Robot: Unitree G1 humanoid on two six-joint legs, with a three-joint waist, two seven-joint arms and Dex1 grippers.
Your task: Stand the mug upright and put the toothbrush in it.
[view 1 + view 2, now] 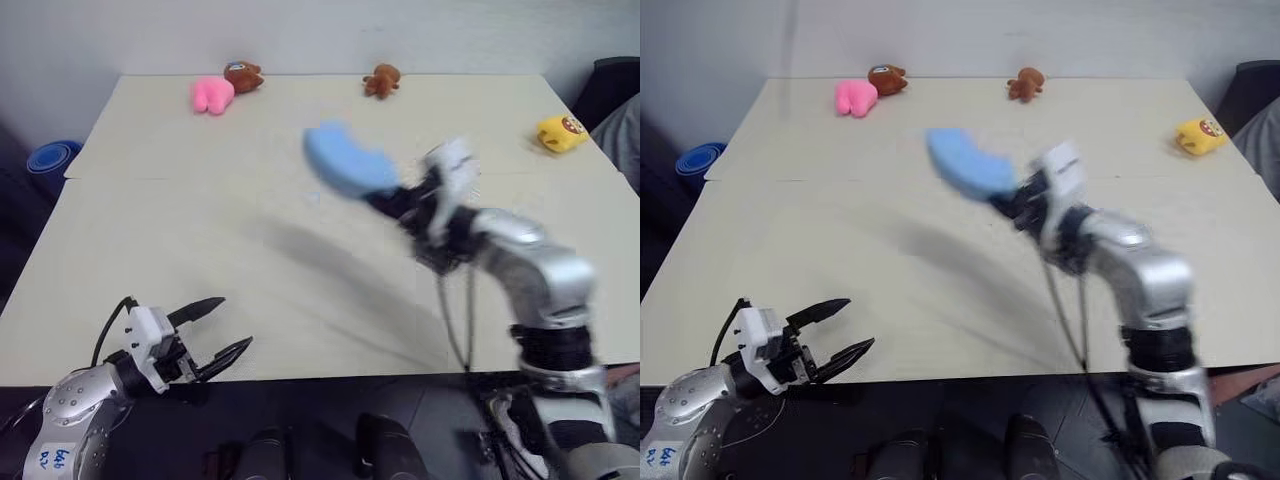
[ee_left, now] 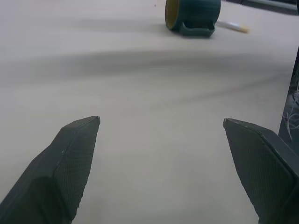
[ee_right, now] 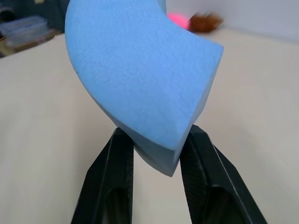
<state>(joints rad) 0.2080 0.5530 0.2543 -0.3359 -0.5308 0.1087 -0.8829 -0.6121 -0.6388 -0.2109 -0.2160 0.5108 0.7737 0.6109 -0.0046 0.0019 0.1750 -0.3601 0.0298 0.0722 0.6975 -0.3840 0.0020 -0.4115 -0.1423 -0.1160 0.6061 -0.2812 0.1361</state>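
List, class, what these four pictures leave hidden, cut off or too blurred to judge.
- Toothbrush: in the left wrist view the mug lying on its side hides all but one end.
- Mug: its top is cut by that view's edge.
- Right tool: blurred in both eye views.
- Blue block: the right wrist view's upper edge cuts its top.
- Brown toys: too small for details.

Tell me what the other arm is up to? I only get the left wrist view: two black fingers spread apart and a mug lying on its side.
Observer: The right gripper is shut on a light blue block, held up above the table.
Operator: Is anything else on that table?
Observer: Soft toys along the far edge: a pink toy, a brown toy touching it, another brown toy and a yellow toy.
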